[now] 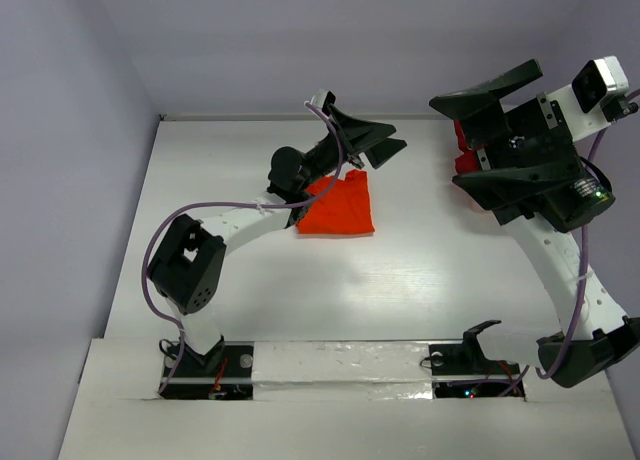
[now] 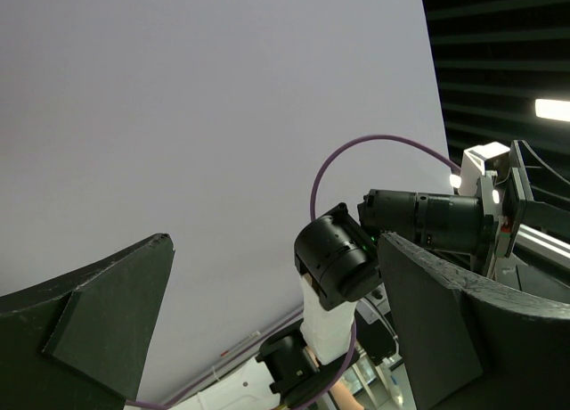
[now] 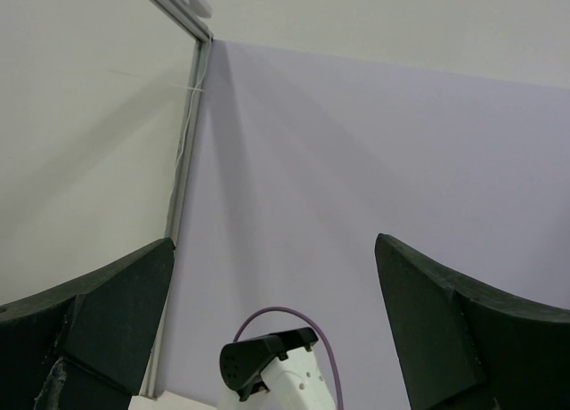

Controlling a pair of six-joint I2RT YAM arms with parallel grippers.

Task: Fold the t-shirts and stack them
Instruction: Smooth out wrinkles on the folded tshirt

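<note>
A bright orange-red t-shirt (image 1: 338, 206) lies folded into a rough square on the white table (image 1: 420, 280), left of centre. My left gripper (image 1: 372, 141) hovers over its far right corner, open and holding nothing. A bit of dark red t-shirt (image 1: 462, 152) shows at the back right, mostly hidden behind my right gripper (image 1: 472, 138), which is raised, wide open and empty. In the left wrist view the left gripper (image 2: 274, 250) points up at the wall and the right arm (image 2: 427, 223). The right gripper (image 3: 274, 245) in its own view faces the wall; no cloth shows in either wrist view.
Grey walls (image 1: 90, 100) enclose the table on the left, back and right. A white board (image 1: 340, 365) with the arm bases runs along the near edge. A purple cable (image 1: 190, 212) loops off the left arm. Part of the left arm (image 3: 267, 361) shows low in the right wrist view.
</note>
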